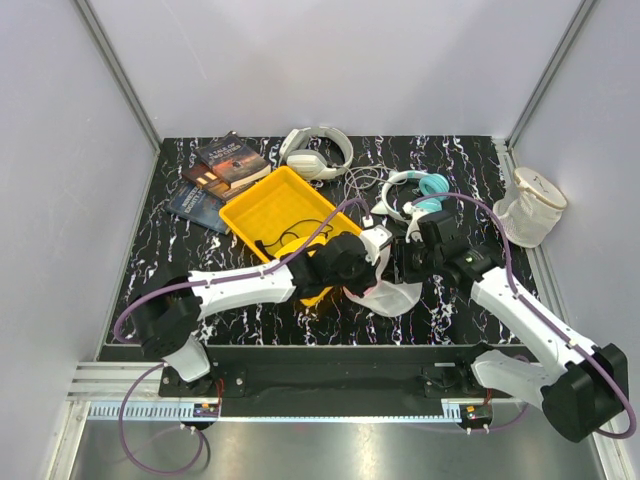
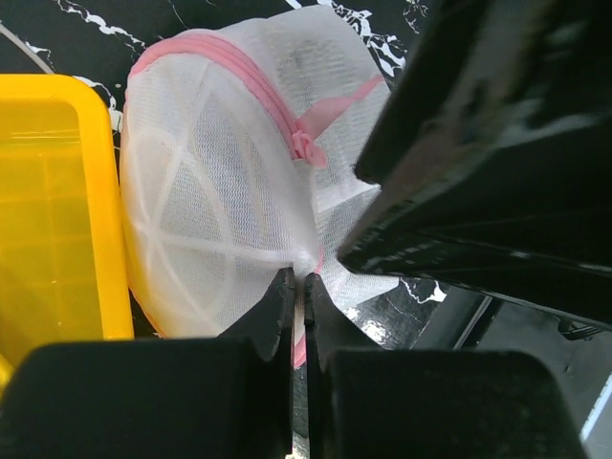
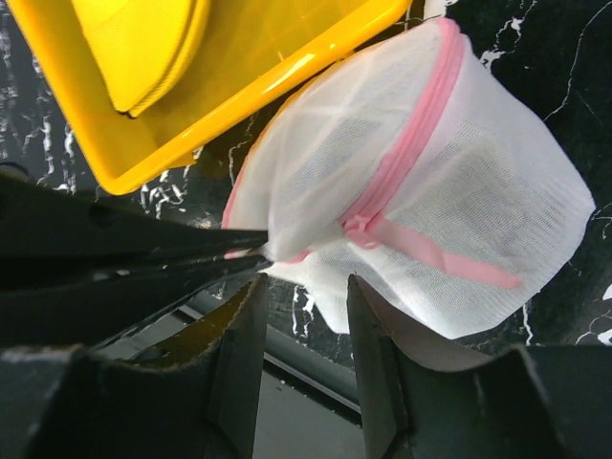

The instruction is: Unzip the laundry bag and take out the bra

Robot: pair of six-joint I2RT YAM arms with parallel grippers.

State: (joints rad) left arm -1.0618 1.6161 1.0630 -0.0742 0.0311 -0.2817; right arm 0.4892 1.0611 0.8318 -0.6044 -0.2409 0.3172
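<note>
Laundry bag sat right at the tips of the left gripper. Its fingers were pressed together, pinching the bag's pink edge. The right gripper had its fingers spread and held nothing, just above the bag. A little past its tips was the pink zipper pull, and the zip looked shut. To do this well, the right fingers should close only on that small pull while the left one holds the bag firm. Beyond the bag lay the yellow tray. The bra could not be seen.
</note>
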